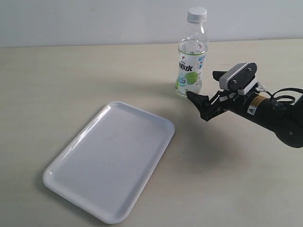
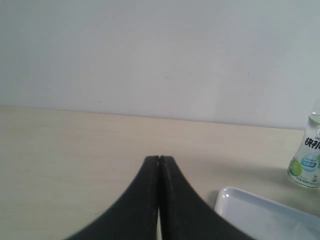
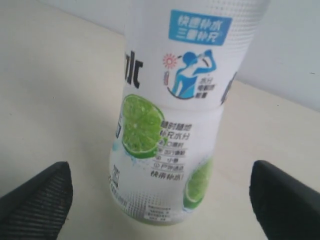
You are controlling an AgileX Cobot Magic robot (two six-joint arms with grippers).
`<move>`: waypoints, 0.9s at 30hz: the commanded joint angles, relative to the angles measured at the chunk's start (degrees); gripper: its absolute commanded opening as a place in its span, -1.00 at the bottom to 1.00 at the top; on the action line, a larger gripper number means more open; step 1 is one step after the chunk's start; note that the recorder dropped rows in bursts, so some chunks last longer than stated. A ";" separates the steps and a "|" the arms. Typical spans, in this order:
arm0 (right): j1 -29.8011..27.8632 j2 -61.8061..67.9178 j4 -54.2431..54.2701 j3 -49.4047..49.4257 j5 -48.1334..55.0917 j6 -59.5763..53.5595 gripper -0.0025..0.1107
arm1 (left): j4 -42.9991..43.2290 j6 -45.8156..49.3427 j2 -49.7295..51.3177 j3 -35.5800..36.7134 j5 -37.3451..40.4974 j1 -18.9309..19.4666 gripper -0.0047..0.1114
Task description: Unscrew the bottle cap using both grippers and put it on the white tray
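Observation:
The bottle [image 1: 191, 59] stands upright on the table at the back, its white bottle cap [image 1: 197, 14] screwed on top. My right gripper [image 1: 202, 84] is open, low and just right of the bottle's base. In the right wrist view the bottle [image 3: 175, 125] fills the middle, just ahead of the two spread fingertips [image 3: 42, 197], and nothing is held by the right gripper [image 3: 162, 197]. My left gripper [image 2: 159, 160] is shut and empty, out of the exterior view. It looks over the table toward the bottle [image 2: 306, 160]. The white tray [image 1: 113, 161] lies front left.
A corner of the white tray [image 2: 260, 215] shows beside the left fingers. A pale wall [image 1: 94, 19] runs behind the beige table [image 1: 71, 80].

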 commanded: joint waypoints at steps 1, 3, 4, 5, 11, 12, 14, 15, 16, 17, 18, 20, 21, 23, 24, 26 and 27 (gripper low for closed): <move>0.78 1.46 -1.50 -3.60 1.47 3.04 0.65 | 0.21 0.03 -0.33 0.19 -0.07 0.03 -0.92; 0.88 1.97 -1.50 -4.88 2.52 4.45 0.65 | 0.21 0.03 -0.33 0.19 -0.07 0.03 -0.92; 1.15 2.19 -1.64 -5.55 2.93 4.85 0.65 | 0.21 0.03 -0.33 0.19 -0.07 0.03 -0.92; 1.15 2.31 -1.64 -5.85 3.28 4.85 0.65 | 0.21 0.03 -0.33 0.19 -0.07 0.03 -0.92; 1.17 5.12 -5.82 -9.54 3.52 8.24 0.65 | 0.21 0.03 -0.33 0.19 -0.07 0.03 -0.92; 1.17 5.27 -5.82 -9.83 3.52 8.24 0.65 | 0.21 0.03 -0.33 0.19 -0.07 0.03 -0.92; 1.17 5.27 -5.82 -10.60 3.52 8.97 0.65 | 0.21 0.03 -0.33 0.19 -0.07 0.03 -0.92; 1.17 5.27 -5.82 -10.94 3.52 9.53 0.65 | 0.21 0.03 -0.33 0.19 -0.07 0.03 -0.92; 1.17 5.35 -5.82 -11.34 3.52 10.36 0.65 | 0.21 0.03 -0.33 0.19 -0.07 0.03 -0.92; 1.17 5.35 -5.82 -11.68 3.52 10.89 0.65 | 0.21 0.03 -0.33 0.19 -0.07 0.03 -0.92; 1.17 5.35 -5.72 -11.97 3.84 11.06 0.65 | 0.21 0.03 -0.33 0.19 -0.07 0.03 -0.92; 1.45 5.49 -6.09 -13.18 6.32 11.29 0.65 | 0.21 0.03 -0.33 0.19 -0.07 0.03 -0.92; 1.58 5.73 -5.86 -13.59 7.32 11.29 0.65 | 0.21 0.03 -0.33 0.19 -0.07 0.03 -0.92; 2.40 6.17 -6.00 -14.78 8.68 11.15 0.65 | 0.21 0.03 -0.33 0.19 -0.07 0.03 -0.92; 2.57 6.17 -6.00 -15.38 9.05 11.15 0.65 | 0.21 0.03 -0.33 0.19 -0.07 0.03 -0.92; 3.18 6.27 -5.45 -16.37 9.44 11.29 0.65 | 0.21 0.03 -0.33 0.19 -0.07 0.03 -0.92; 3.18 6.44 -5.45 -16.65 9.67 11.29 0.65 | 0.21 0.03 -0.33 0.19 -0.07 0.03 -0.92</move>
